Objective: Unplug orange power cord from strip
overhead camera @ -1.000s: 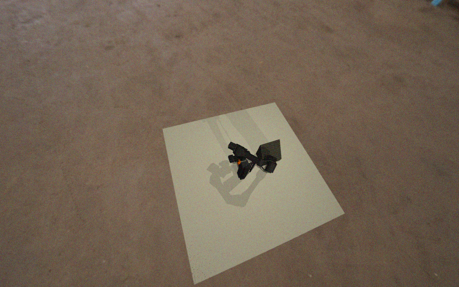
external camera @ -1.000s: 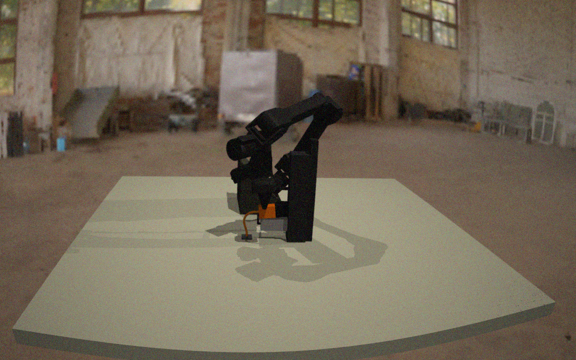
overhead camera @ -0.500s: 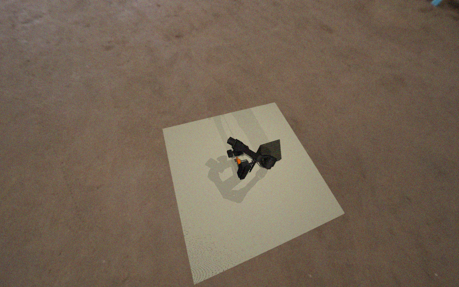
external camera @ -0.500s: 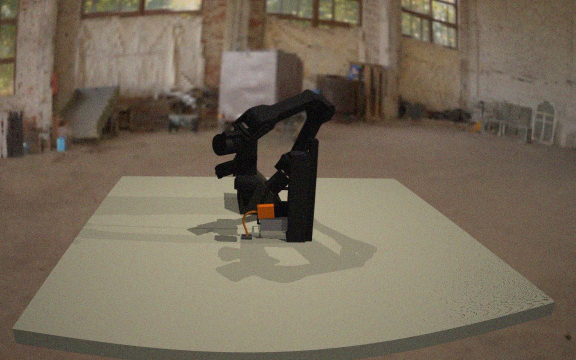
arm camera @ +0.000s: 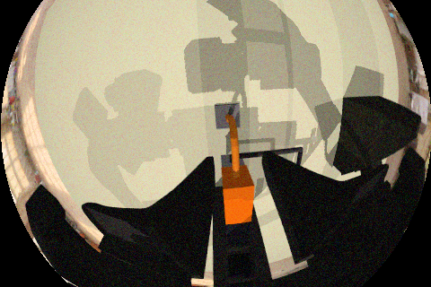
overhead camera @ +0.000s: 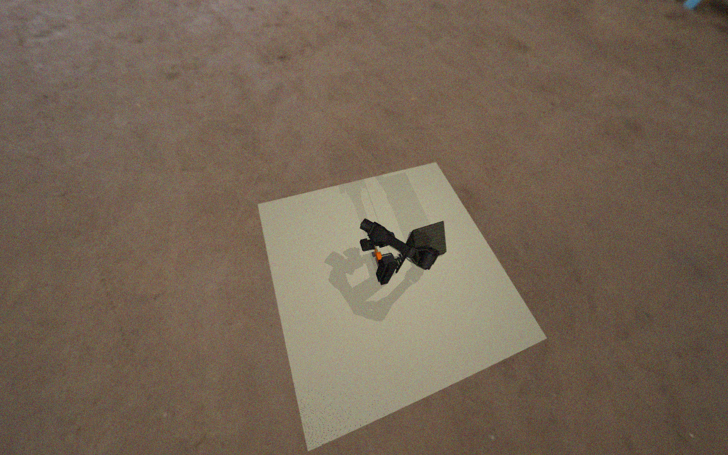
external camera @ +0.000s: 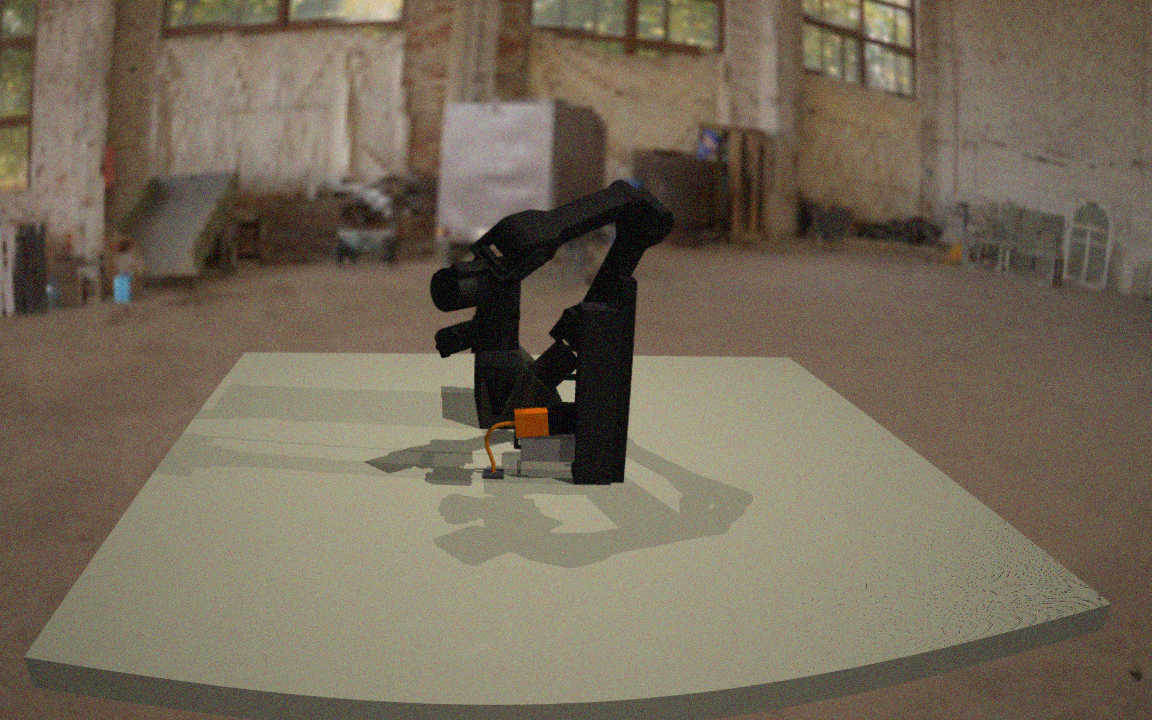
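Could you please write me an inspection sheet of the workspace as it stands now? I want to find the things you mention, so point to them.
Surface: pale square top (overhead camera: pixel 412 351) (external camera: pixel 562 626) (arm camera: pixel 112 27), shadows across it.
Job's things: orange plug (overhead camera: pixel 378 255) (external camera: pixel 531 422) (arm camera: pixel 238 204) against the black power strip (arm camera: pixel 233 251); whether it is fully seated cannot be told.
Cables: orange cord (external camera: pixel 488 440) (arm camera: pixel 234 143) curves from the plug down to a small dark block (external camera: pixel 492 473) (arm camera: pixel 221 118) on the surface.
Gripper: gripper (arm camera: pixel 239 160) open, its fingers on either side of the plug, with a gap visible at least on one side.
Clutter: nothing seen.
Surroundings: brown floor (overhead camera: pixel 129 282) (external camera: pixel 965 402), worn walls, tall windows and blurred stored items behind.
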Robot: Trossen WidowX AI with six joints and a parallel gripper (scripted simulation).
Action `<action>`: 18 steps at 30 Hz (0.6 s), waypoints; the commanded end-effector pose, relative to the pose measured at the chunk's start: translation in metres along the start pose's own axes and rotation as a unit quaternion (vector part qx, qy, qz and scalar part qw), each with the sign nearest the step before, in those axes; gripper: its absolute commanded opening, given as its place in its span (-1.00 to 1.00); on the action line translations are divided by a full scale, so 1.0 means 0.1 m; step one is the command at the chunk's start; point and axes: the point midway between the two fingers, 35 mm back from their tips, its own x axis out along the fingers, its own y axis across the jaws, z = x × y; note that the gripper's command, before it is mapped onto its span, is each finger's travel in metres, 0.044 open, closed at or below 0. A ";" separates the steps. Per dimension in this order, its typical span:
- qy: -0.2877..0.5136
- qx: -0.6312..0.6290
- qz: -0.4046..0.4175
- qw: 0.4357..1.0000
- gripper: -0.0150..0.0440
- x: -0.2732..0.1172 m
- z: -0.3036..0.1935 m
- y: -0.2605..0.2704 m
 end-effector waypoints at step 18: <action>0.000 0.008 0.010 1.000 0.05 -0.07 -0.18 0.00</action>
